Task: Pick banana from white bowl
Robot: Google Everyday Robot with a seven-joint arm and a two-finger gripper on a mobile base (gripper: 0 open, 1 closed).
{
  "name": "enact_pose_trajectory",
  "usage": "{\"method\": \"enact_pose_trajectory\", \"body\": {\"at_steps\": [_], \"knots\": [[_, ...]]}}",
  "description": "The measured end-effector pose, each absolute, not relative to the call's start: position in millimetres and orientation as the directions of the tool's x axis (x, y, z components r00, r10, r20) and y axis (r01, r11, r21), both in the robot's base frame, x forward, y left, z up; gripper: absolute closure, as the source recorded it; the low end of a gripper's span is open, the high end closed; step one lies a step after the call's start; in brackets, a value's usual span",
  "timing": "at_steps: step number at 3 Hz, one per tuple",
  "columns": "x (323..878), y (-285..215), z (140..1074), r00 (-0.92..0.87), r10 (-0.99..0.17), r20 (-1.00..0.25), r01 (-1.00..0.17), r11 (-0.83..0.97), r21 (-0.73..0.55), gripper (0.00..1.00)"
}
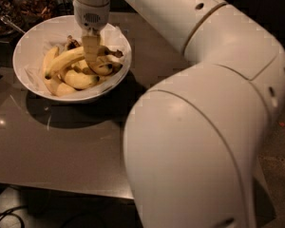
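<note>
In the single camera view, the white bowl (37,30) stands on the far left part of a grey-brown worktop (61,146), and its shadow falls on the surface in front of it. Several yellow bananas lie heaped inside the bowl. The banana (66,59), the long slim one, lies across the top of the heap. It slopes from the near left side of the bowl up toward the middle, with a dark tip at its lower left end. The shorter, plumper bananas (78,80) lie under and in front of it, against the near wall of the bowl. Brown stems poke out on the right side of the heap.

The gripper (92,56) reaches straight down into the bowl from above, and its white wrist housing hangs over the far rim. Its pale lower end sits right on the heap at the upper right part of the banana. The jaws are shut, but whether they are clamped on the fruit cannot be told from this angle.

The robot's large white arm (204,127) fills the right half of the view, bending from the near right corner up and across to the bowl. Dark clutter (19,4) sits behind the bowl at the upper left. Black cables (4,217) lie below the front edge of the worktop.
</note>
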State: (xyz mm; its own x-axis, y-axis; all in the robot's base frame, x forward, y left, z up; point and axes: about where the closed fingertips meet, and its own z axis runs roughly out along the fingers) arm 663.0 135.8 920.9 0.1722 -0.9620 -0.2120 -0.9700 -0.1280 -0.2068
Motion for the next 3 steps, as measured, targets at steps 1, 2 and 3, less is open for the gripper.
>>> {"method": "enact_pose_trajectory", "body": {"at_steps": [1, 2, 3], "knots": [[615.0, 118.3, 934.2, 0.169, -0.968, -0.184, -0.961, -0.121, -0.247, 1.0], [613.0, 117.9, 934.5, 0.17, -0.968, -0.183, -0.961, -0.122, -0.248, 1.0], [601.9, 115.7, 938.8, 0.174, -0.966, -0.192, -0.957, -0.119, -0.265, 1.0]]}}
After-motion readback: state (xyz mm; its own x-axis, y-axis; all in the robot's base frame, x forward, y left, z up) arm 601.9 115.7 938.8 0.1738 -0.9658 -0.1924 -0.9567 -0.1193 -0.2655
